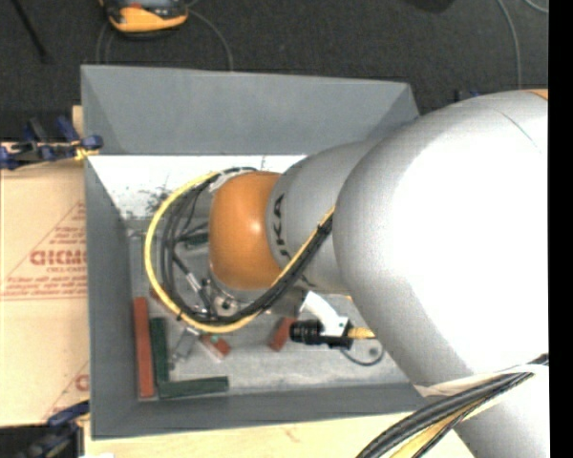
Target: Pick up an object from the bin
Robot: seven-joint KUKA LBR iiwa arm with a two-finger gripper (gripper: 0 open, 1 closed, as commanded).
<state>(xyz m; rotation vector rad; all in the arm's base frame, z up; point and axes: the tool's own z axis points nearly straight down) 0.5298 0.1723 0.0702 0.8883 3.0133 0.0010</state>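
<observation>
Camera view looks down into the grey metal bin [248, 113], where the arm [439, 256] comes in from the right and covers most of the right half of the floor. Its wrist, under a rounded orange cover [241, 229], points down and to the left, and a loop of yellow and black cables [157, 239] curves round the left side of that cover. The pincer [202, 324] sits below the cover, low over the left front part of the bin floor. It is so hidden by the wrist and cables that one cannot tell whether it is wide or narrow, or whether it has anything in it. The thing nearest to it is a small red piece [219, 347] lying on the floor just beside and in front of it. Further left a long red-brown bar [143, 349] lies along the left wall, and a dark green L-shaped piece [193, 385] lies against it, one leg running beside the bar and the other along the front of the floor. To the right of the pincer a small red-brown block [280, 334] lies near a black cylindrical object [312, 332] with a white part at its end. A white piece [317, 306] shows just behind that, at the edge of the arm. A thin loop of wire [367, 355] lies to the right of the black object.
</observation>
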